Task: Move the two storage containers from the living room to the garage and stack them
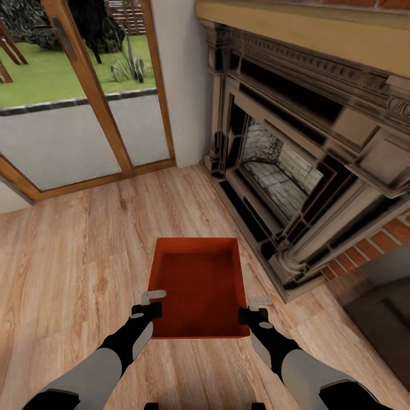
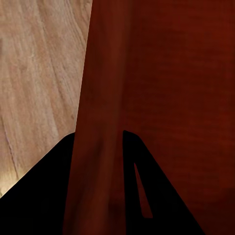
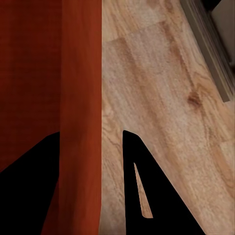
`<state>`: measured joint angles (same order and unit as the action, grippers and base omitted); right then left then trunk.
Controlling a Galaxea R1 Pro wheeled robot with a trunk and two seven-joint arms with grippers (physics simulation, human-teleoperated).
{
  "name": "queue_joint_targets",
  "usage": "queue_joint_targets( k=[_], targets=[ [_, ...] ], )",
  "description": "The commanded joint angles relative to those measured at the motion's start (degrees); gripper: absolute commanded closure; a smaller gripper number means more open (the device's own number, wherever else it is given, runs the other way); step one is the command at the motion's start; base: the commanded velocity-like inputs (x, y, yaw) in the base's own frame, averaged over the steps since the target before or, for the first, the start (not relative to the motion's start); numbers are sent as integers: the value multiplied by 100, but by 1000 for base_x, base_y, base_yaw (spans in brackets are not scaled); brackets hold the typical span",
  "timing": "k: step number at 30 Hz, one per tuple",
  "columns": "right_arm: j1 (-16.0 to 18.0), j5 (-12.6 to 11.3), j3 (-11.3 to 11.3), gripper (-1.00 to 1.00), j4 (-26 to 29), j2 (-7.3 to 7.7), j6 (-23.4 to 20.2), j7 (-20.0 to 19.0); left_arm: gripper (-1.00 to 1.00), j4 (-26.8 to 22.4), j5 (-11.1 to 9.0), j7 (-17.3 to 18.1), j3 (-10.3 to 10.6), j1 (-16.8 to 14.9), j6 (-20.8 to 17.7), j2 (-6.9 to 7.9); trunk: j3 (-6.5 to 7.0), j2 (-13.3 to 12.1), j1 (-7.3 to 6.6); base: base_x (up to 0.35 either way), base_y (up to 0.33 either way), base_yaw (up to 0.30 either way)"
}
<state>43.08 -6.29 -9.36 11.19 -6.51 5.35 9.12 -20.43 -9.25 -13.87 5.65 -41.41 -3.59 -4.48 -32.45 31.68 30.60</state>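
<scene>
Orange-red container (image 1: 196, 285) empty, left gripper (image 1: 152, 303) and right gripper (image 1: 254, 308) clamping its side walls

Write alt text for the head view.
Two claws, left and right, grip the side walls of an open orange-red bin above a light wood-plank floor. A dark fireplace stands to the right, and wood-framed glass doors show grass outside.

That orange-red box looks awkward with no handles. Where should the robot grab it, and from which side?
Probably by its two long side walls, one gripper per side, coming down from above. The storage container is open-topped with thin, plain upright walls, so each rim fits between two fingers. The left gripper and right gripper already sit astride opposite walls near the robot's end; both wrist views show a wall between the fingers.
</scene>
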Motion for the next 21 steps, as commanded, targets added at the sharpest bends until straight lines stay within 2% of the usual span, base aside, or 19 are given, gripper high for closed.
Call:
queue_joint_targets(
  k=[1, 21],
  targets=[
    [7, -12, -47, 100, 15, 1, 20, 28, 100, 4, -60, -72, 50, 2, -37, 8, 13, -35, -21, 0, 0, 0],
    [7, -12, -45, 100, 15, 1, 19, 25, 100, 4, -60, -72, 50, 2, -37, 8, 372, -838, -460, 0, 0, 0]
  ],
)
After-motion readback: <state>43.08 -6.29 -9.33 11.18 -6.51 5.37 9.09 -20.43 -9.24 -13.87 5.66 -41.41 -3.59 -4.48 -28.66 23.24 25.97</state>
